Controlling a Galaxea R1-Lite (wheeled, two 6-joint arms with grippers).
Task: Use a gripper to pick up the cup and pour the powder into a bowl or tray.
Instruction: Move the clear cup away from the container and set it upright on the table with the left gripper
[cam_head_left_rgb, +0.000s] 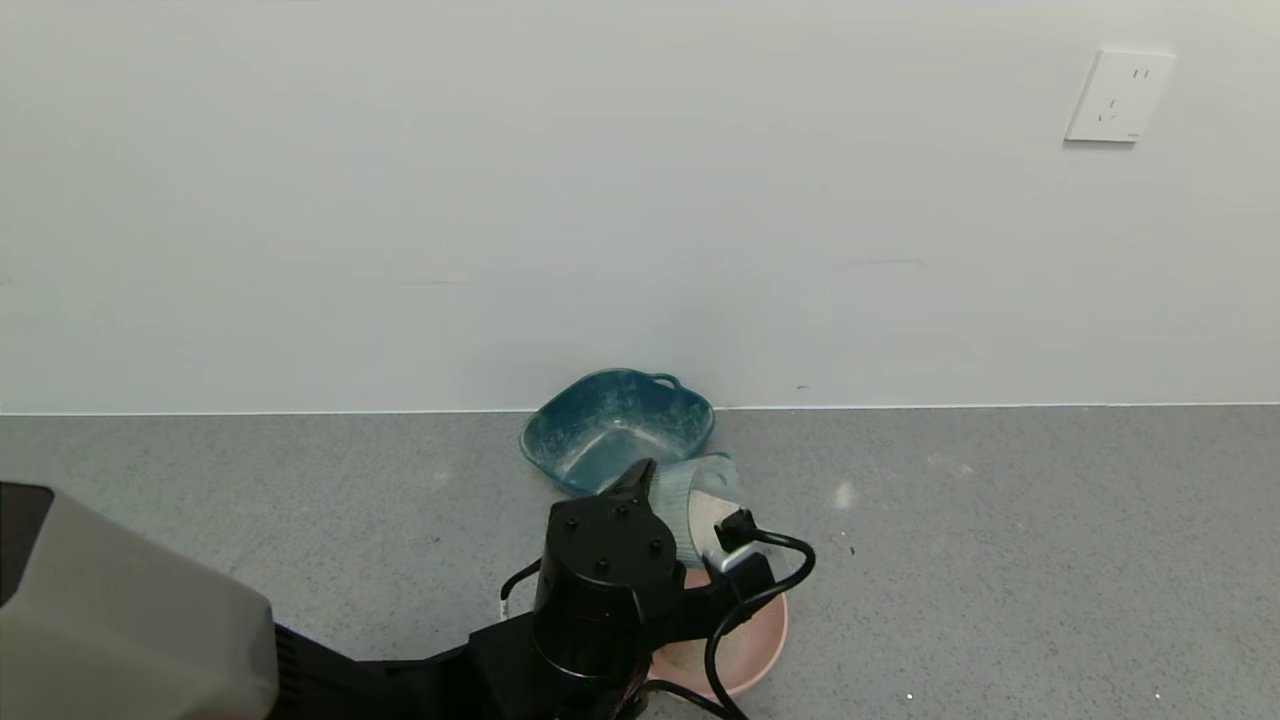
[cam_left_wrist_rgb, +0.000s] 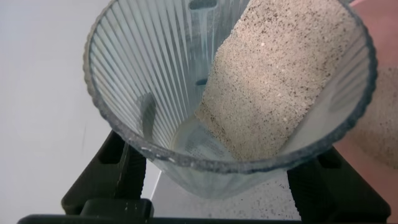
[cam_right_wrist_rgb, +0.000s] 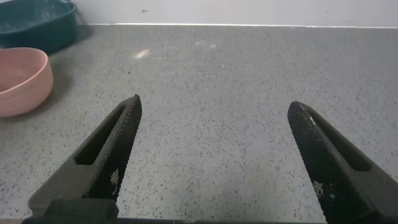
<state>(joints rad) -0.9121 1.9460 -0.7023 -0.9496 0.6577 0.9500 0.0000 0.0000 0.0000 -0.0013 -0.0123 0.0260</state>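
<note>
Left gripper (cam_head_left_rgb: 690, 505) hiding pink bowl (cam_head_left_rgb: 765, 640)

Plain white wall (cam_head_left_rgb: 500, 200), wall socket (cam_head_left_rgb: 1118, 96), grey speckled counter (cam_head_left_rgb: 1000, 560)

The left arm is black, ending in a thick round wrist (cam_head_left_rgb: 600, 580) whose flat cap carries a ring of small dark screws. A glossy black cable (cam_head_left_rgb: 760, 590) loops out from a plug beside the wrist and curves down along the arm, and a thinner black wire with a small white tag shows on the other side. A small silver-white block (cam_head_left_rgb: 735, 558) sits next to the plug. Near the shoulder lies a pale grey smooth casing (cam_head_left_rgb: 120, 620) with a black ribbed section next to it. The left claw (cam_left_wrist_rgb: 224, 186) has matt black fingers (cam_left_wrist_rgb: 115, 177) with hollow slots. The right claw (cam_right_wrist_rgb: 217, 168) has two long black tapered fingers (cam_right_wrist_rgb: 106, 162), finely dimpled on their inner faces and slotted along the top.
</note>
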